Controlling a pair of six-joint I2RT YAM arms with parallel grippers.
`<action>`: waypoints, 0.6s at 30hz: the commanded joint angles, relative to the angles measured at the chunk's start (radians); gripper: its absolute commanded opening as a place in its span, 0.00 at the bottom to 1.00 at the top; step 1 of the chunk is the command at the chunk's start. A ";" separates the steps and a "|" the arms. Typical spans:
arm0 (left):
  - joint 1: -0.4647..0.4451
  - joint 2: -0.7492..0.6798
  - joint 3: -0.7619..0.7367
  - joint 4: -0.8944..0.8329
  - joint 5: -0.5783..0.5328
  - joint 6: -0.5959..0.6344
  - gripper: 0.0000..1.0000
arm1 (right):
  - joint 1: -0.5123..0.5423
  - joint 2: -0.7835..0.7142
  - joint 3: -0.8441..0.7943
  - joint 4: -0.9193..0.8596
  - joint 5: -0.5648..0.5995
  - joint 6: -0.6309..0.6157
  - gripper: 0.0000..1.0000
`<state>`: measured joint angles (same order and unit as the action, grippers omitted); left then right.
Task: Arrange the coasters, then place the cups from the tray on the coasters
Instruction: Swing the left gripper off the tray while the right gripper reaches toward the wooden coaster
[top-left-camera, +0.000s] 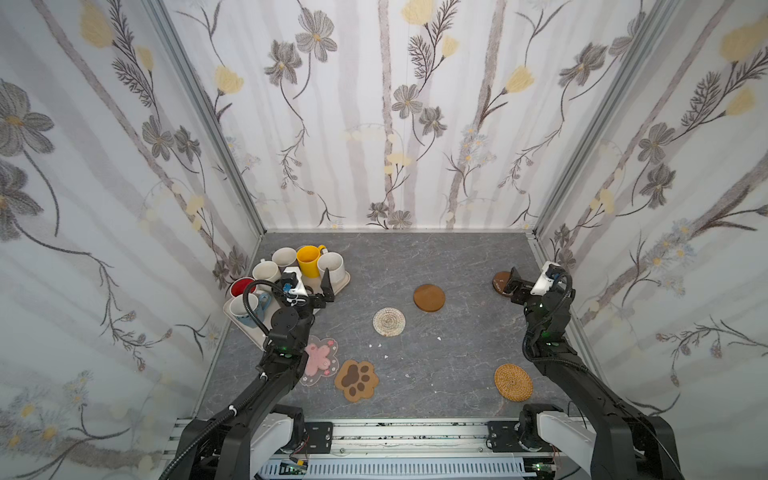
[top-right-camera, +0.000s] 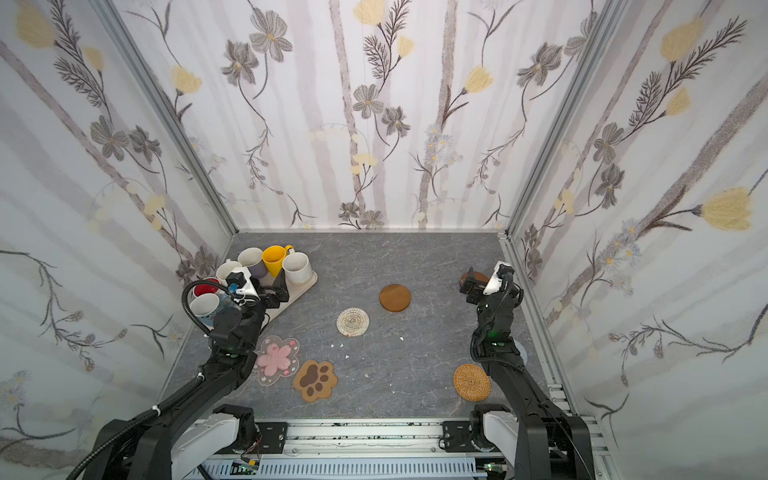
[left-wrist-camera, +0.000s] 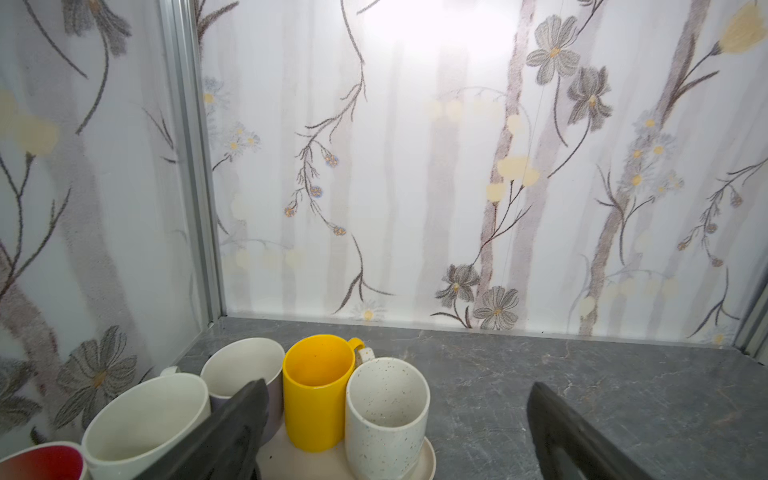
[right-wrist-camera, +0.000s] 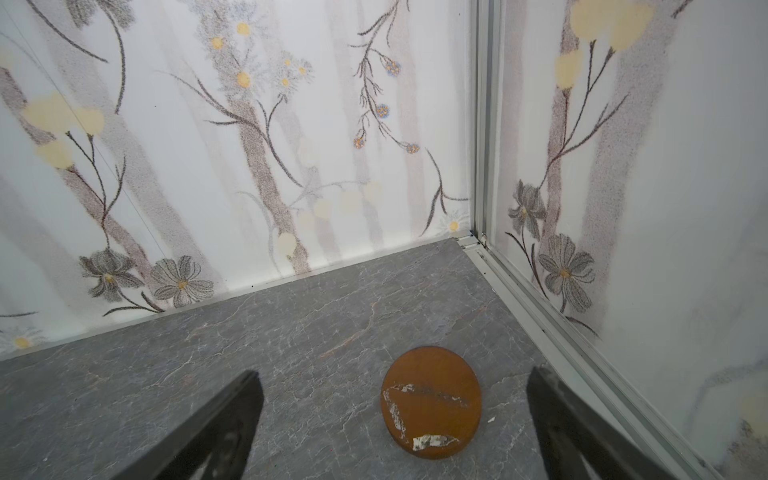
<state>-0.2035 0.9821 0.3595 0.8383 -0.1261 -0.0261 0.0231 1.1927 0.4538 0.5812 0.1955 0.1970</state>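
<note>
- My left gripper (left-wrist-camera: 399, 387) is spread wide with nothing between its fingers; it hangs at the table-side edge of the tray (top-left-camera: 248, 332), facing the cups
- In the left wrist view one finger crosses in front of the lilac cup (left-wrist-camera: 245, 365), and the other stands over bare table (top-left-camera: 457, 266) beside the tray
- The tray sits in the far left corner, and every cup I can see stands upright on it: the yellow cup (top-left-camera: 308, 259), the speckled off-white cup (top-left-camera: 331, 266), the lilac cup, a plain off-white cup (top-left-camera: 266, 272), the white cup with red inside (top-left-camera: 243, 287) and the light blue cup (top-left-camera: 246, 311)
- My right gripper (right-wrist-camera: 395, 372) is also wide apart and empty, low over the far right of the table
- A scuffed wooden disc (right-wrist-camera: 432, 401) lies flat just ahead of it, near the right wall, white scraps on its top
- The second wooden disc (top-left-camera: 429, 297) lies mid-table, with the pale woven round (top-left-camera: 389, 321) just nearer and to its left
- The pink-flower clear coaster (top-left-camera: 320, 359) lies partly under my left arm, the paw-shaped coaster (top-left-camera: 355, 380) right beside it
- The tan rattan round (top-left-camera: 513, 382) lies front right, beside my right arm
</note>
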 joint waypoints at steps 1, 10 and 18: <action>-0.042 -0.041 0.128 -0.330 0.023 -0.068 1.00 | 0.001 -0.021 0.078 -0.239 -0.006 0.076 0.99; -0.300 0.157 0.445 -0.631 -0.034 -0.135 1.00 | 0.049 -0.029 0.233 -0.476 -0.210 0.168 0.88; -0.450 0.487 0.601 -0.596 -0.123 -0.177 1.00 | 0.195 0.001 0.235 -0.532 -0.270 0.167 0.83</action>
<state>-0.6392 1.3987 0.9146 0.2340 -0.2039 -0.1593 0.2005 1.1885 0.7036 0.0711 -0.0097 0.3370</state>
